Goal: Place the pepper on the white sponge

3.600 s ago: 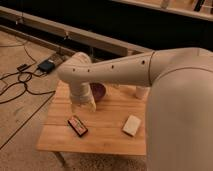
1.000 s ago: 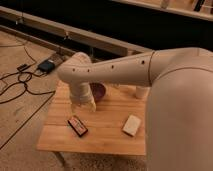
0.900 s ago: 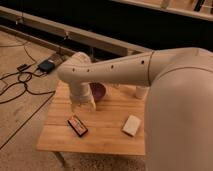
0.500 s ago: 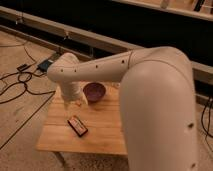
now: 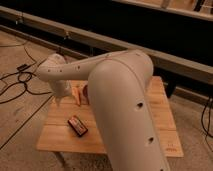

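A low wooden table (image 5: 59,136) on a cable-strewn floor; the robot's arm has swung left across it in the last half-second, and its bulk now hides the corner where the white sponge lay; the gripper (image 5: 59,98) hangs over the table's left rear edge, its grasp impossible to tell; an orange-red streak beside the purple bowl (image 5: 86,92) may be the pepper (image 5: 77,95); the placing looks still ahead.

Orange-red pepper (image 5: 77,95) near the pincer (image 5: 59,98); white sponge hidden.
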